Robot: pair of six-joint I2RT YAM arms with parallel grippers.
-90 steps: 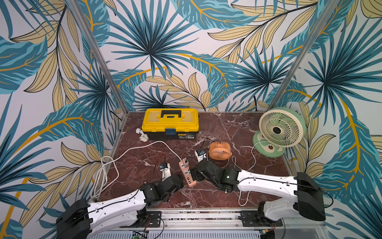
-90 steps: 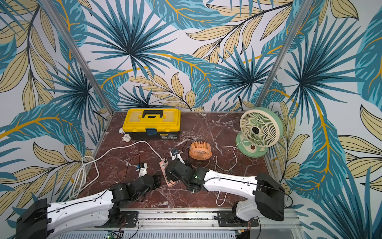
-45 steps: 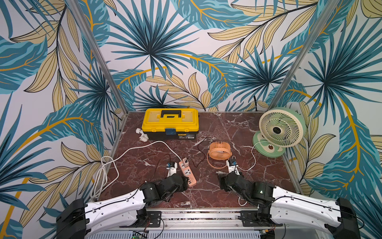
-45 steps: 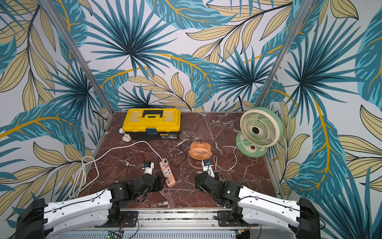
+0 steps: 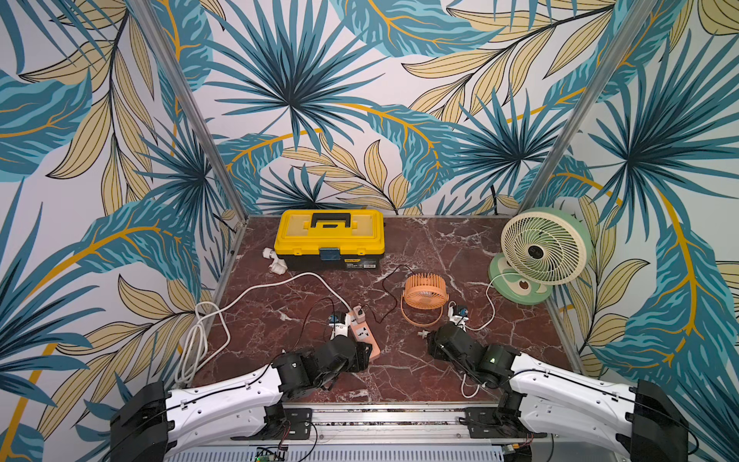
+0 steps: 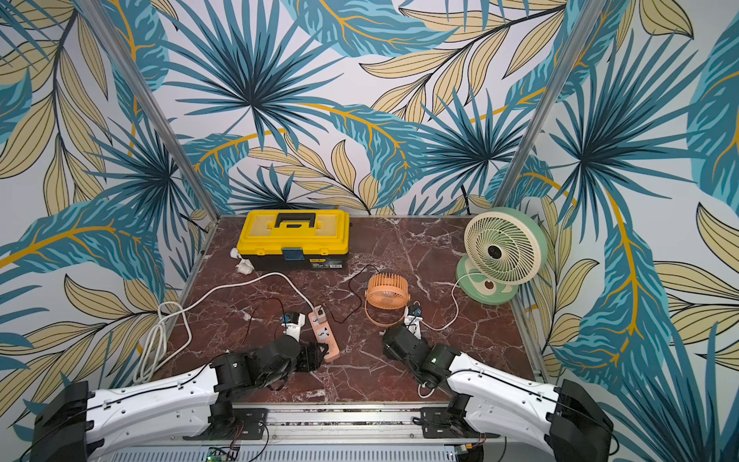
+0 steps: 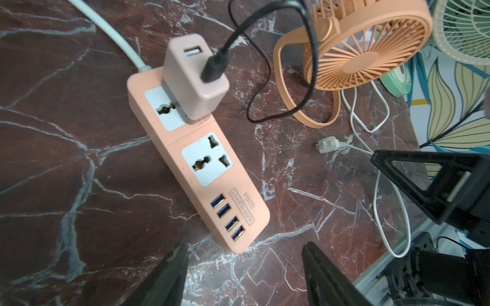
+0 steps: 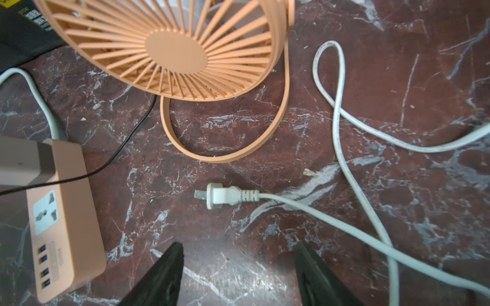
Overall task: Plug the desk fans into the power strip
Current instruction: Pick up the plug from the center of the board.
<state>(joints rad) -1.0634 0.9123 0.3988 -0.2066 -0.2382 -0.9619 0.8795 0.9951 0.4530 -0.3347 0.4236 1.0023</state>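
While the job is looking barely begun, the pieces are sitting well for it. Over on the left, the thick white cord point(image 5: 192, 344) is lying in loose loops at the edge of the desk point(image 5: 400, 372) and running out to the power strip point(image 5: 364, 336), which is lying flat near the front, a little left of the middle. The left pincer point(image 7: 244, 248) is hovering at the strip's USB end, jaws standing apart and touching nothing that I can see, with that end just ahead of the gap.

On the strip, the far socket is already carrying a pinkish adapter point(image 7: 195, 79) whose black lead is running toward the small orange fan point(image 5: 424, 291). The near socket point(image 7: 206, 160) is sitting free.

Right of the strip, the white plug point(image 8: 221, 197) is lying on its side on the marble, prongs pointing toward the strip but apart from it. The right pincer point(image 8: 238, 247) is hanging just short of that plug, jaws apart and empty. The plug's cord seems to be trailing off to the green fan point(image 5: 540, 248) standing at the far right.

To my eye, everything is waiting to be done: gripping the plug, carrying it across, turning it prongs-down and pressing it into the free socket.
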